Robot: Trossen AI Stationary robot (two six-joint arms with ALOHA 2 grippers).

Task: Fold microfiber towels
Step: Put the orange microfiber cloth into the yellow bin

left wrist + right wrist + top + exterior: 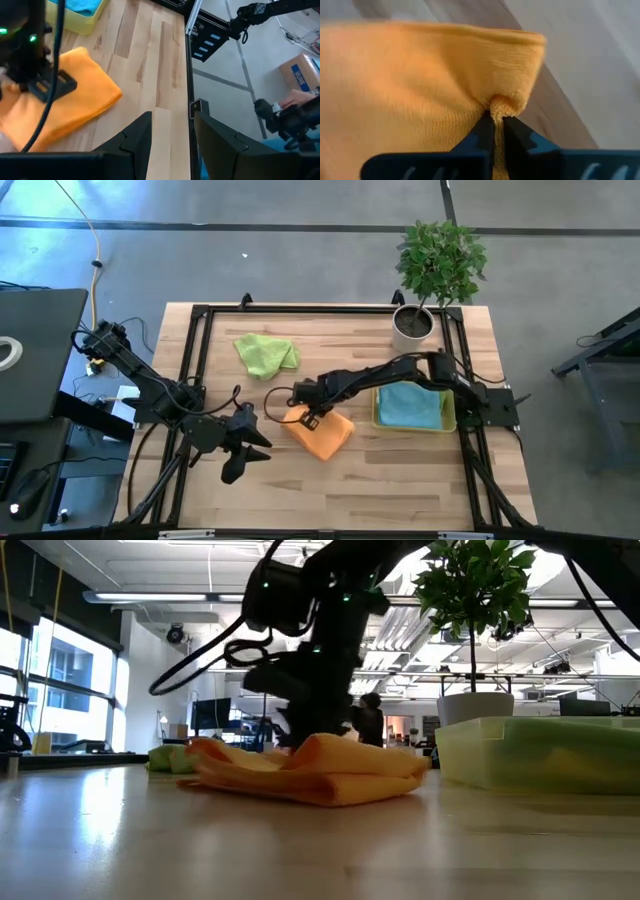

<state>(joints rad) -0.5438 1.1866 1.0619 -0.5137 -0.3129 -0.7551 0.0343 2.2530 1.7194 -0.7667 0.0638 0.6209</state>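
Right gripper (pixel 307 418) down at mid-surface, pinched shut on the edge of the orange towel (pixel 322 432); the wrist view shows a small pucker of cloth (pixel 502 106) nipped between the fingertips. The towel lies half-folded and lumpy on the wooden surface (pixel 400 480), just beside the yellow bin (pixel 378 418) holding a blue towel (pixel 410 405). A green towel (pixel 266 354) sits crumpled farther back, well apart. Left gripper (pixel 240 457) hovers high near the front edge, fingers spread, holding nothing. Judgement: the bite looks thin, so a lift should be slow and low, or the edge could slip free. Carry the pinched edge straight across to meet the opposite edge, keeping the cloth taut. The idle left gripper could pin the far side to prevent dragging.
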